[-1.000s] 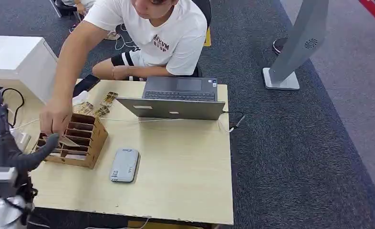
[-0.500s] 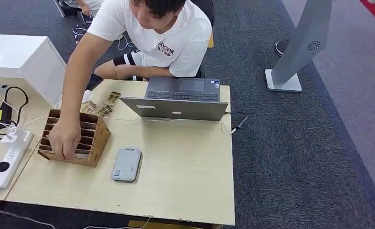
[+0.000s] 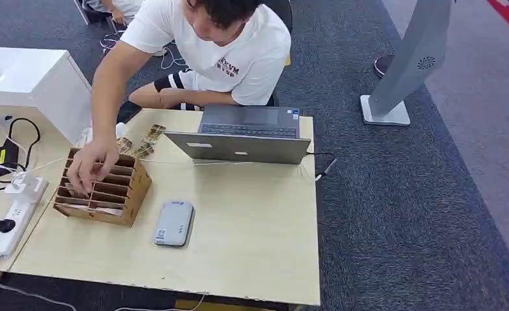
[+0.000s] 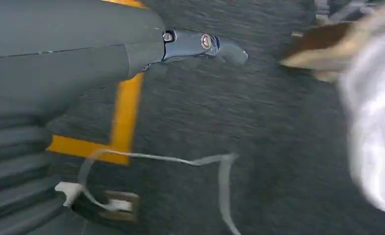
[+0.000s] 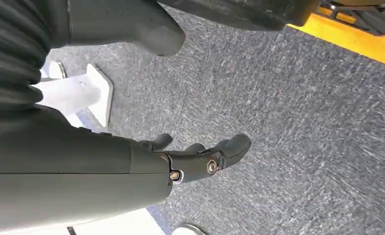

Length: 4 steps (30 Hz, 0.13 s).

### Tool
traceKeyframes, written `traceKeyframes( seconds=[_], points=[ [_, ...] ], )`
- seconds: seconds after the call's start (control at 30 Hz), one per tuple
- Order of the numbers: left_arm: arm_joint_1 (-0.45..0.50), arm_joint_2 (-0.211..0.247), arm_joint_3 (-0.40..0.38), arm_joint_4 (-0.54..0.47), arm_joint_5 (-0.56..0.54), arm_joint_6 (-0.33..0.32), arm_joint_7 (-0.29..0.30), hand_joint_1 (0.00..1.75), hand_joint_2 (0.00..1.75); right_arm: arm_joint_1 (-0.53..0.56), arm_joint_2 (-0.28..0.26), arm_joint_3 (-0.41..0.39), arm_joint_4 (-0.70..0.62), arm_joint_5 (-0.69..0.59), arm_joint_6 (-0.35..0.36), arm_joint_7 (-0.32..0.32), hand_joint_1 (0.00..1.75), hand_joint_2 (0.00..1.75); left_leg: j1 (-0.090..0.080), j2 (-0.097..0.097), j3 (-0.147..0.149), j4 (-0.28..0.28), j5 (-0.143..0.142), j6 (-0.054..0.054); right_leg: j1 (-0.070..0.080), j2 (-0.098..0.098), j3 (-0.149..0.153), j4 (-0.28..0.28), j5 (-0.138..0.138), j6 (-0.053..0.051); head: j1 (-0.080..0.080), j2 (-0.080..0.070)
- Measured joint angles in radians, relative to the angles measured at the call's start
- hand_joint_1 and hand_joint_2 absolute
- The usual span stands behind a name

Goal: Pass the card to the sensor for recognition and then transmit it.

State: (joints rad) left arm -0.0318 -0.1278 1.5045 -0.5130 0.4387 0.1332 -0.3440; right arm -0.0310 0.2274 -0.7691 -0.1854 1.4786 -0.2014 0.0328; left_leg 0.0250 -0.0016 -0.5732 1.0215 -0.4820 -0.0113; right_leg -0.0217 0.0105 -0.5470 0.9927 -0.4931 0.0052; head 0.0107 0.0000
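Head view: a person's hand (image 3: 91, 165) reaches into a wooden slotted rack (image 3: 103, 188) at the left of the table (image 3: 252, 240). Pale cards lie in the rack's slots; one card (image 3: 107, 210) shows in the slot nearest the robot. The person's fingers are over the left-hand slots; whether they hold a card cannot be told. The grey sensor (image 3: 173, 223) lies flat on the table just beside the rack, nothing on it. A laptop (image 3: 242, 135) stands open at the far edge, facing the person. A power strip (image 3: 12, 217) lies at the table's left side.

Left wrist view: the left hand (image 4: 200, 46) hangs over carpet, blurred; the fingers that show are extended and nothing is seen in them, though how far they spread cannot be told. Right wrist view: the right hand (image 5: 200, 159) hangs over carpet, fingers loosely curved and apart, holding nothing.

Step in hand, as a judgement: both hands are down and away from the table while the person handles the rack. This fits either a card awaiting pickup or one already read, handed over and filed. Any reach toward the rack calls for the person's hand to clear the slots.
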Motion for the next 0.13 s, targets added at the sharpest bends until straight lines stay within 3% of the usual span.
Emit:
traceKeyframes(
  seconds=[0.13],
  points=[
    [-0.006, -0.013, -0.04, 0.101, -0.037, 0.042, 0.046, 0.0, 1.75, -0.001, -0.003, 0.02, -0.003, -0.048, 0.001, 0.008, 0.0, 1.75, 0.0, 0.0, 0.0, 0.0, 0.0, 0.0, 0.0, 0.0, 0.0, 0.0, 0.0, 0.0, -0.001, 0.0]
  ],
)
